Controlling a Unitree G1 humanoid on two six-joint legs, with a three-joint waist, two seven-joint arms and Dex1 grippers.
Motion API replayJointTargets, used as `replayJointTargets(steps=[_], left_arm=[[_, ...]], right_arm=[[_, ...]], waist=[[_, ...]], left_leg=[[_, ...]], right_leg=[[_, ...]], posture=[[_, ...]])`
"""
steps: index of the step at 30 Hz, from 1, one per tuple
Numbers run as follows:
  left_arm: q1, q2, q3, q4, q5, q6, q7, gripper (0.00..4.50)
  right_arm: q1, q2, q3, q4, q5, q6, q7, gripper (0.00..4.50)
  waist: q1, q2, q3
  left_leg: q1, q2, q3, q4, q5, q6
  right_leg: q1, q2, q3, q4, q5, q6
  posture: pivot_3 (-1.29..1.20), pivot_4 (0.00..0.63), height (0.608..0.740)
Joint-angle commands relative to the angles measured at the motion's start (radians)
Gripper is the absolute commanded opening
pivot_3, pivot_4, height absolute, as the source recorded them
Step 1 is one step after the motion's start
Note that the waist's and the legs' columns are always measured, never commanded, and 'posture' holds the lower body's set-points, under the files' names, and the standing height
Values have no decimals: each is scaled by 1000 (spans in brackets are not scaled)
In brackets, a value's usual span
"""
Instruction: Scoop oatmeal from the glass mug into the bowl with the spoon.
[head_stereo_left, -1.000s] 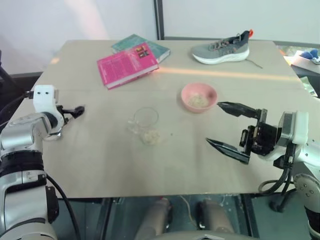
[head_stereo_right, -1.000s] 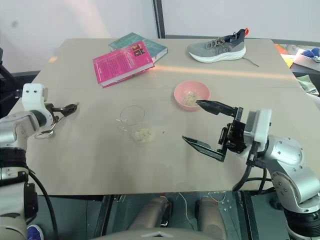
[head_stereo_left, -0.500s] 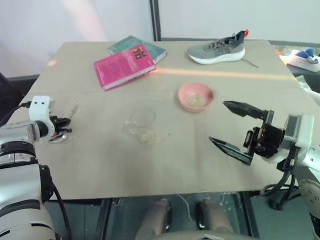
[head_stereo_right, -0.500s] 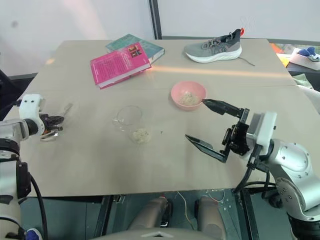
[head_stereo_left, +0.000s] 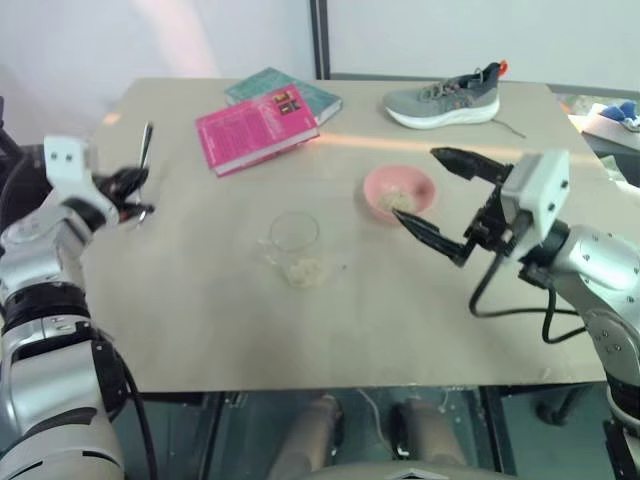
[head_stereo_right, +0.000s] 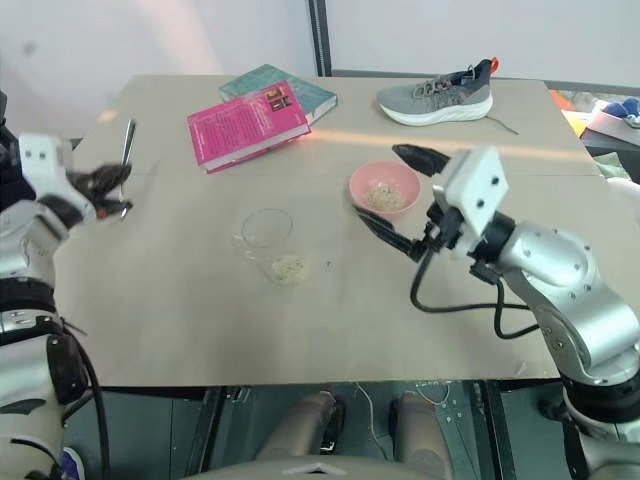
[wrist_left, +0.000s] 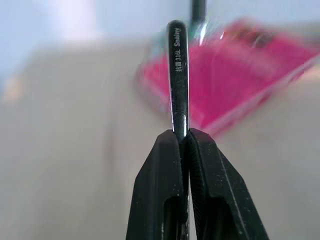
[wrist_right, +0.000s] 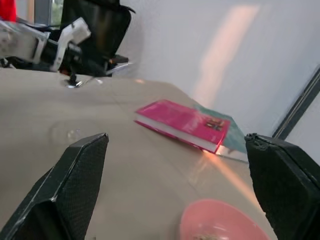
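Now, the table (head_stereo_left: 200, 330) spreads before me, a pink book (head_stereo_left: 256, 129) and a grey shoe (head_stereo_left: 445, 98) at its far side. Between my arms stands the glass mug (head_stereo_left: 292, 238), oatmeal (head_stereo_left: 304, 271) inside it, the bowl (head_stereo_left: 398, 194) just right. My right gripper (head_stereo_left: 436, 196) gapes wide above the bowl. My left gripper (head_stereo_left: 131, 193) pinches the spoon (head_stereo_left: 145, 143), handle upright.

the left gripper (wrist_left: 183, 137) pinches the spoon (wrist_left: 177, 75) handle upright before a blurred pink book (wrist_left: 240, 75).
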Motion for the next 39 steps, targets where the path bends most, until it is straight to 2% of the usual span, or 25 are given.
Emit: replayJointTargets(steps=[1, 8, 13, 19, 27, 28, 29, 30, 31, 32, 37, 39], left_arm=[[-24, -35, -44, -149, 28, -148, 1, 31], [-112, -123, -188, -211, 75, -392, -115, 31], [-110, -171, -241, -246, 80, -491, -160, 31], [-87, -203, -272, -328, 80, -521, -170, 31], [-60, -187, -284, -396, 74, -516, -205, 31], [-60, -186, -286, -398, 72, -514, -211, 0], [-58, -184, -286, -400, 72, -513, -214, 0], [-57, -184, -286, -401, 72, -513, -216, 0], [-56, -183, -285, -402, 71, -512, -217, 0], [-55, -184, -285, -402, 70, -510, -219, 0], [-60, -186, -288, -406, 47, -479, -246, 0], [-60, -184, -288, -413, 37, -463, -258, 0]], right_arm=[[-143, 82, -8, 91, 73, 126, -90, 4500], [-391, 333, -11, 326, 127, 258, -226, 4500], [-485, 436, -4, 414, 100, 276, -266, 4500], [-545, 485, -12, 497, 61, 265, -284, 4500], [-577, 522, -59, 536, 60, 257, -300, 4500], [-577, 524, -60, 537, 59, 256, -299, 3922], [-576, 525, -60, 536, 59, 255, -297, 3751], [-575, 525, -60, 535, 59, 255, -295, 3259], [-574, 527, -60, 535, 58, 255, -295, 3062], [-573, 529, -61, 535, 60, 256, -295, 2490], [-559, 532, -54, 526, 66, 275, -292, 184], [-555, 533, -56, 525, 64, 277, -293, 30]], waist=[[0, 0, 0], [-24, 0, 0], [-40, 0, 0], [-52, 1, 0], [-52, 1, 0], [-52, 1, 0], [-51, 1, 0], [-51, 1, 0], [-51, 1, 0], [-51, 1, 0], [-52, 1, 1], [-52, 1, 1]], left_leg=[[0, 0, 0, -1, 0, 0], [-1, 0, 0, -3, 0, -1], [-1, 0, 2, -3, 1, -1], [-2, 0, 2, -3, 1, -1], [-2, 0, 2, -3, 1, -1], [-2, 0, 2, -3, 1, -1], [-2, 0, 2, -3, 1, -1], [-2, 0, 2, -3, 1, -1], [-2, 0, 2, -3, 1, -1], [-2, 0, 2, -3, 1, -1], [-2, 0, 2, -3, 1, -1], [-2, 0, 2, -3, 1, -1]], right_leg=[[0, 0, 0, 0, 0, 0], [-3, 1, 0, 1, 0, 0], [-5, 1, 0, 2, 0, 0], [-5, 1, 1, 2, 0, 0], [-6, 2, 1, 3, 0, 0], [-6, 2, 1, 3, 0, 0], [-6, 2, 1, 3, 0, 0], [-6, 2, 1, 3, 0, 0], [-6, 2, 1, 3, 0, 0], [-7, 2, 1, 2, 0, 0], [-7, 2, 1, 3, 0, 0], [-7, 2, 1, 3, 0, 0]], posture=[[0, 150, 740], [0, 150, 740], [0, 150, 740], [0, 150, 740], [0, 150, 740], [0, 150, 740], [0, 150, 740], [0, 150, 740], [0, 150, 740], [0, 150, 740], [0, 150, 740], [0, 150, 740]])
